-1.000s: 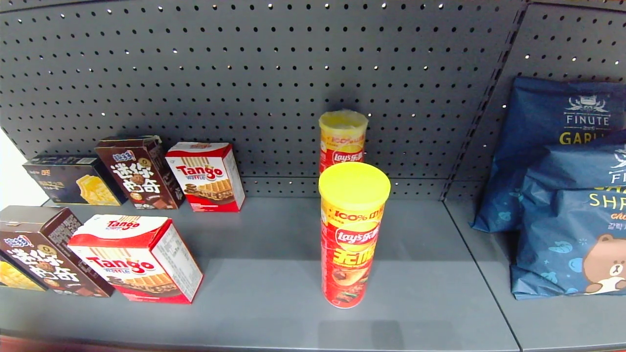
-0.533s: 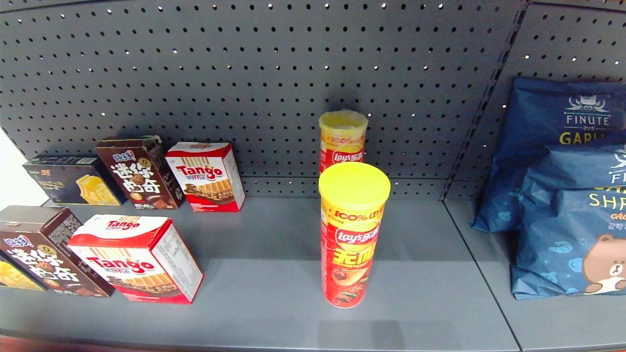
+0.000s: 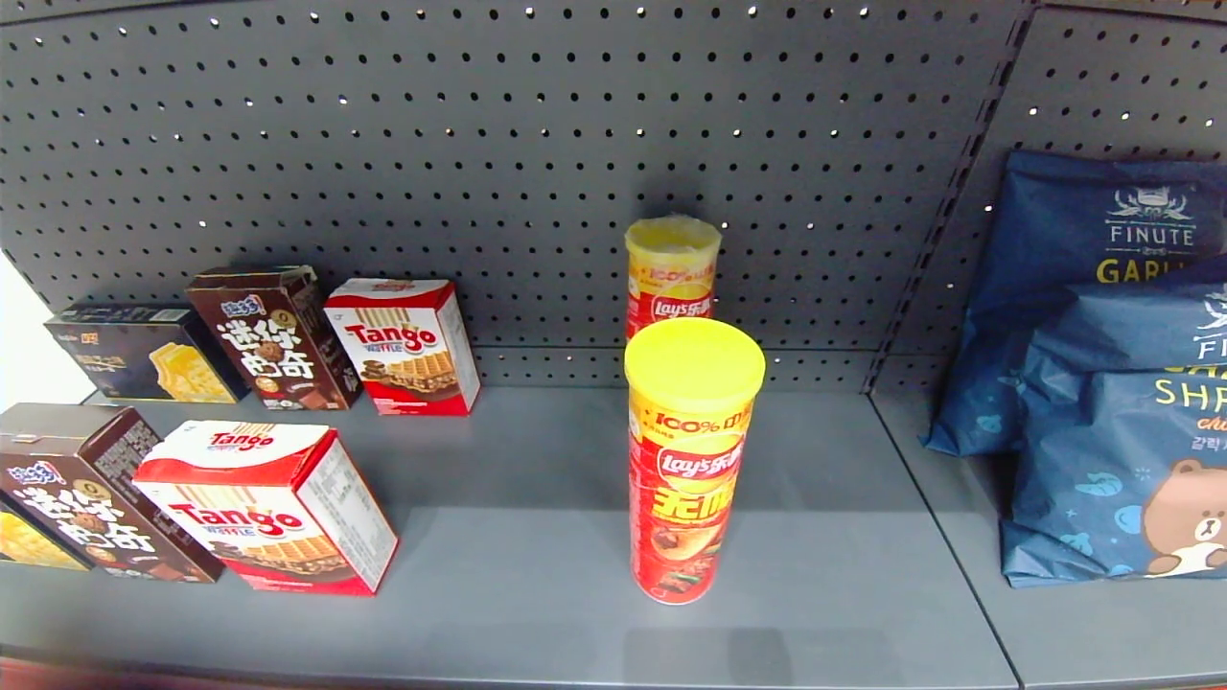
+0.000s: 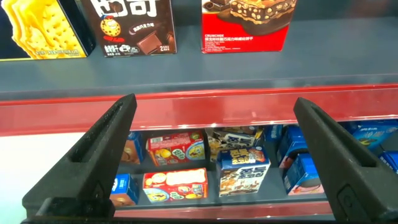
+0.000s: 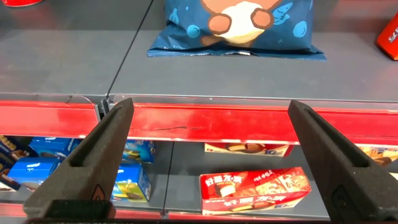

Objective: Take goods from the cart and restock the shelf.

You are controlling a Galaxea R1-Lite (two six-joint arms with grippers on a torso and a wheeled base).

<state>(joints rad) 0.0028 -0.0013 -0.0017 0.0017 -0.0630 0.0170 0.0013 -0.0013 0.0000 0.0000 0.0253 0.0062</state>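
Left gripper [image 4: 214, 104]: spread wide, empty, facing the red shelf edge [image 4: 205, 112].
Right gripper [image 5: 211, 106]: spread wide, empty, at the same edge.
Near can [image 3: 685, 460]: upright mid-shelf, far can [image 3: 671, 273] behind it.
Open room: bare shelf [image 3: 537, 537] between wafer box [image 3: 278, 508] and near can, and right toward the blue bags [image 3: 1112, 422].

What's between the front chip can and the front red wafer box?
Only bare shelf, in the head view, separates chip can and wafer box.

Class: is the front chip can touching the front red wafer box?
Apart. The head view shows bare shelf between the front chip can and the front red wafer box.
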